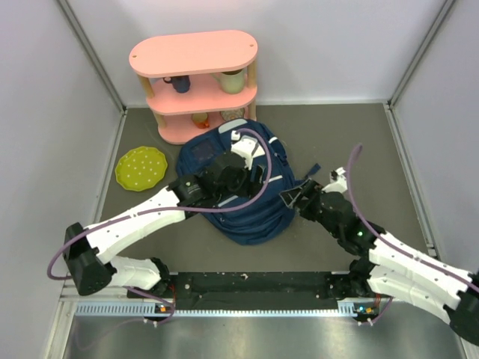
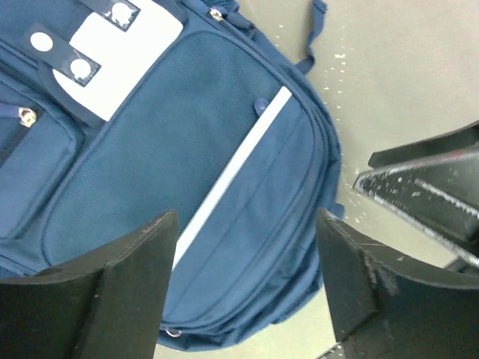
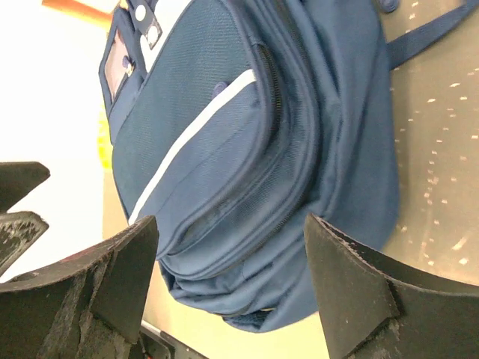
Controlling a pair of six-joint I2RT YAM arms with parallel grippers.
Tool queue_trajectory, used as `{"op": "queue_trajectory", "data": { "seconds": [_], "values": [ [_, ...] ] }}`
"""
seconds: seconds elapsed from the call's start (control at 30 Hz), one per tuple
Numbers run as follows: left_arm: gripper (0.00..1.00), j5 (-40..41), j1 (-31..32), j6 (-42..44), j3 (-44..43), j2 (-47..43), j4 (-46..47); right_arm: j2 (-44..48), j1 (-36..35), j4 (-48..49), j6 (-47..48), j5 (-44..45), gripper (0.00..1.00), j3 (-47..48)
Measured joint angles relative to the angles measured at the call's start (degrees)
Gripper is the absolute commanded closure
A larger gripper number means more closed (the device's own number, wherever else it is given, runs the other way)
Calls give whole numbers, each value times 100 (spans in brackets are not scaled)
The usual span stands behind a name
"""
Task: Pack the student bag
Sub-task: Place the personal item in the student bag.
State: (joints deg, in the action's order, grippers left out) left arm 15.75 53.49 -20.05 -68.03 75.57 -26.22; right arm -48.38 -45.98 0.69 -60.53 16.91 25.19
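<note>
The student bag (image 1: 254,217) is laid flat, front up, at mid-table, just near of the pink shelf (image 1: 193,52). Its long axis is run near-far, w/ the near end swung slightly right. The white patch (image 2: 127,52) end is pointed far, twd the shelf, and the rounded end near. Zips appear shut where shown, so packing is judged mostly done. Contents can't be seen, and cups (image 1: 232,81) are seen on the shelf. The left gripper (image 2: 247,224) is held wide open above the bag, nothing gripped. The right gripper (image 3: 232,224) is likewise spread wide at the bag's right side, empty.
</note>
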Motion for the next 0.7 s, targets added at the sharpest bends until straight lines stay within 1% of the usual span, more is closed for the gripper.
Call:
{"op": "queue_trajectory", "data": {
  "seconds": [0.07, 0.1, 0.13, 0.2, 0.27, 0.37, 0.5, 0.57, 0.63, 0.7],
  "values": [
    [11, -162, 0, -13, 186, -251, 66, 485, 0, -341, 0, 149, 22, -98],
    [7, -201, 0, -20, 262, -391, 63, 649, 0, -444, -2, 205, 22, -122],
    [5, -201, 0, -37, 332, -540, 66, 839, 0, -590, 0, 262, 22, -127],
    [5, -146, -28, -101, 444, -815, 50, 981, 0, -680, -2, 297, 21, -125],
    [6, -105, -208, -223, 562, -1097, 35, 968, 0, -708, -2, 275, 21, -114],
    [5, -81, -824, -481, 802, -1333, 2, 599, 0, -671, -7, 140, 21, -52],
    [6, -173, -1600, -715, 1364, -1386, 9, -170, 0, -529, -4, -289, 23, 155],
    [6, -365, -1921, -785, 1696, -1379, -4, -509, 0, -365, -2, -570, 24, 260],
    [6, -562, -2100, -809, 1899, -1379, 4, -761, 0, -236, -2, -848, 24, 365],
    [7, -931, -2297, -811, 2085, -1379, 149, -914, -2, -151, -2, -1067, 24, 452]
  ]
}}
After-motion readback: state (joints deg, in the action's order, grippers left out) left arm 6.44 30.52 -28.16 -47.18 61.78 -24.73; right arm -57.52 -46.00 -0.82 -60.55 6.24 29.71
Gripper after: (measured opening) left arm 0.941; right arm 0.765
